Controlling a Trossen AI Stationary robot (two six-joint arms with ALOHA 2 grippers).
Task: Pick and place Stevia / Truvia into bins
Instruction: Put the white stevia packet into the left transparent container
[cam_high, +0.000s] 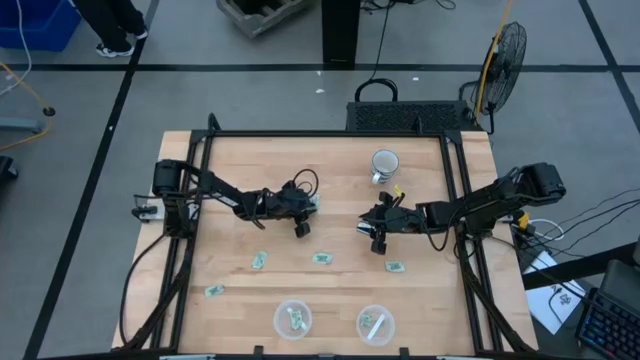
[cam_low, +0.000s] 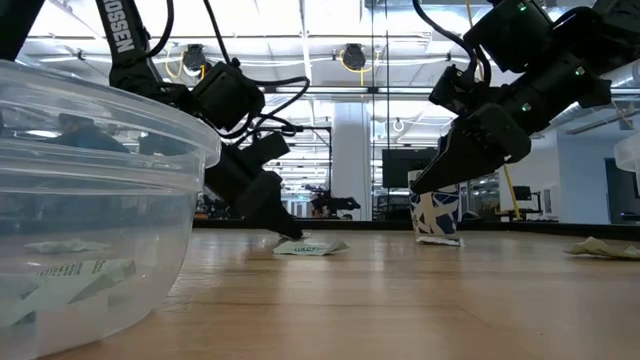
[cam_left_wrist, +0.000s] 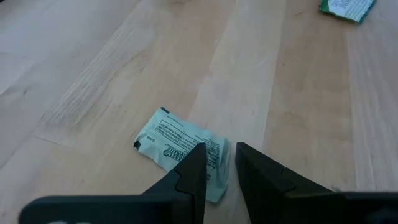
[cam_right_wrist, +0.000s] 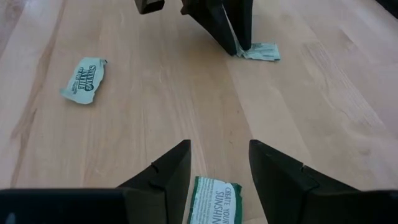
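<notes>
Stevia sachet (cam_left_wrist: 183, 149) lies flat mid-table; left gripper (cam_left_wrist: 219, 163) fingertips part open at its edge, not yet pinching it; right gripper (cam_right_wrist: 219, 163) spread over another sachet (cam_right_wrist: 214, 200).

Grey floor (cam_high: 250, 100) w/ black tape lines; black fan (cam_high: 505, 55) beyond bench's far right corner. Ceiling strip lights (cam_low: 320, 40), white pillar (cam_low: 352, 160), dark monitor (cam_low: 400, 165) behind.

Two bins (cam_high: 293, 319) side by side at the table's (cam_high: 250, 170) near edge — sachets (cam_high: 322, 258) scattered behind.
</notes>
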